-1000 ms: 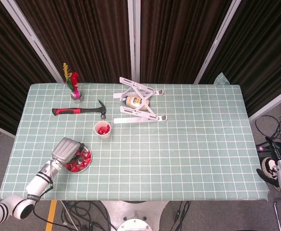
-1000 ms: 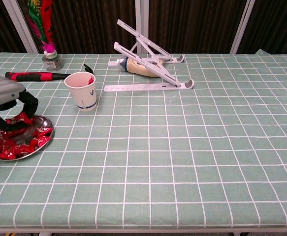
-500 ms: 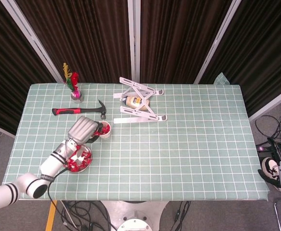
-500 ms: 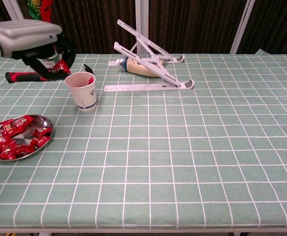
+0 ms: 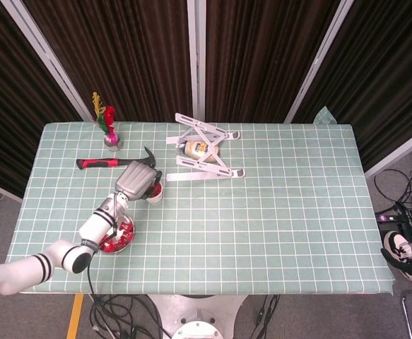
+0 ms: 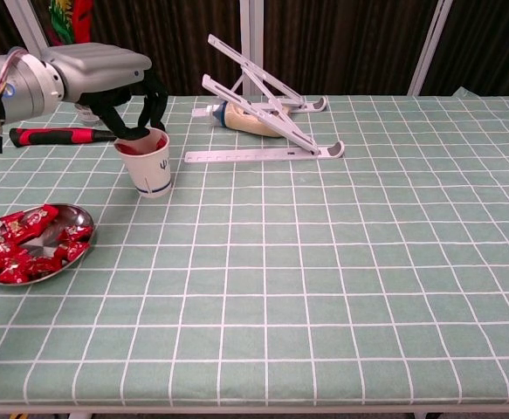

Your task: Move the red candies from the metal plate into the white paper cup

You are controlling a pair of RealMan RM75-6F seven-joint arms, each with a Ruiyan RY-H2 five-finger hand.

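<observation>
1. Head view: the left hand (image 5: 138,181) hangs over the white paper cup (image 5: 153,194), hiding most of it; the metal plate (image 5: 124,237) of red candies (image 5: 112,241) lies below the hand, under the forearm.
2. Chest view: the left hand (image 6: 114,77) has its fingertips (image 6: 134,133) at the white paper cup's (image 6: 149,168) rim, spread apart, the red candy let go into the cup. The metal plate (image 6: 81,220) sits nearer the surface edge; a hammer (image 6: 58,134) lies behind. The right hand is unseen.
</observation>
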